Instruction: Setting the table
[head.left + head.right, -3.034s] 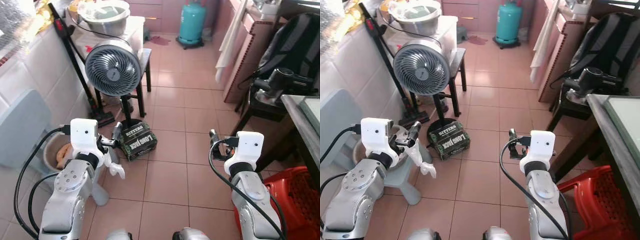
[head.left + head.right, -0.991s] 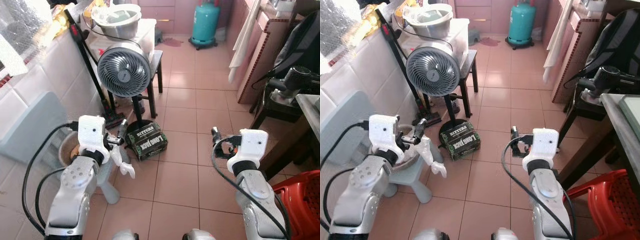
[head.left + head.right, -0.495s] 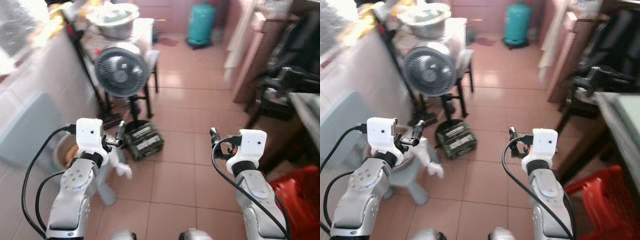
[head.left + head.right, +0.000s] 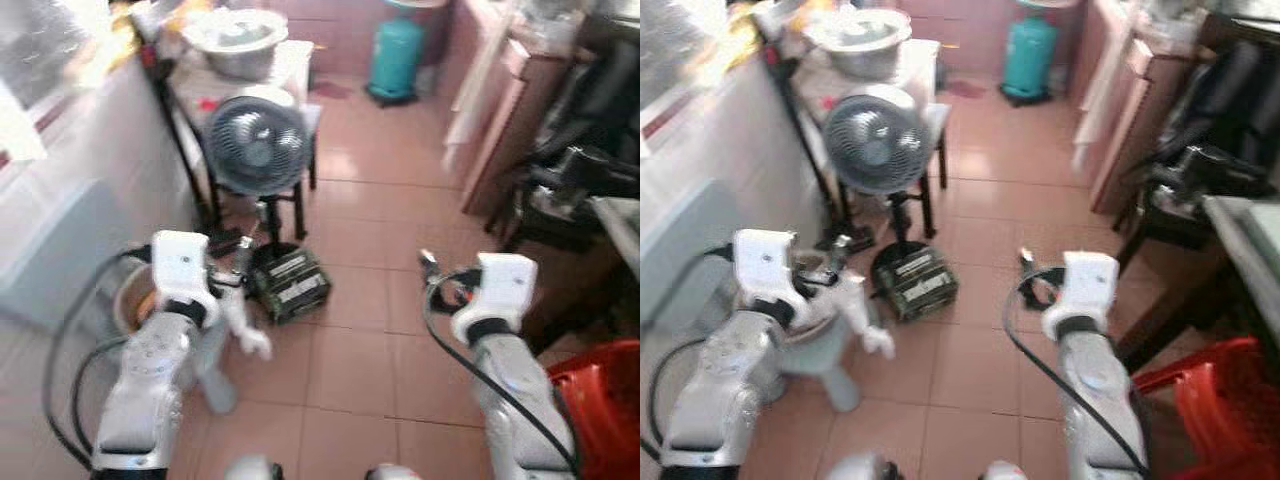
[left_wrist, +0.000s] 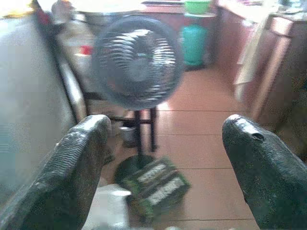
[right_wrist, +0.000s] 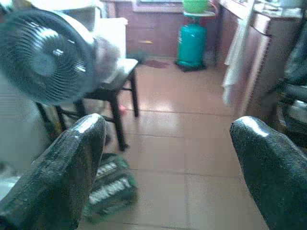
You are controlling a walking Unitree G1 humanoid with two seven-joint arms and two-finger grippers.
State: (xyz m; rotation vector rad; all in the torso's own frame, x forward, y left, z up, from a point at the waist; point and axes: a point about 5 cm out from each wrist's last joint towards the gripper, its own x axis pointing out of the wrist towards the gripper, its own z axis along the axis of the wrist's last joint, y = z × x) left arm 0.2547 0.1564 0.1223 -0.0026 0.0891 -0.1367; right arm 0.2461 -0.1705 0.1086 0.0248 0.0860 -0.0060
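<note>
Left gripper (image 5: pixel 163 158) and right gripper (image 6: pixel 168 158): both jaws spread wide, each holding and touching nothing.
Both are raised over the tiled floor (image 4: pixel 370 220). Ahead: 1 fan (image 4: pixel 258 150) facing the robot, 1 teal gas cylinder (image 4: pixel 398 58) upright, 1 dark carton (image 4: pixel 290 285) lying flat by the fan's base. Tableware cannot be identified; views are blurred.

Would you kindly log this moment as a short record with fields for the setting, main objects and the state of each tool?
setting: tiled kitchen floor, view blurred
fan: grey standing fan ahead on the left
box: dark printed box on the floor by the fan's base
gas cylinder: teal gas cylinder at the far end
seat: red plastic seat at lower right
left tool: left tool open, holding nothing
right tool: right tool open, holding nothing
</note>
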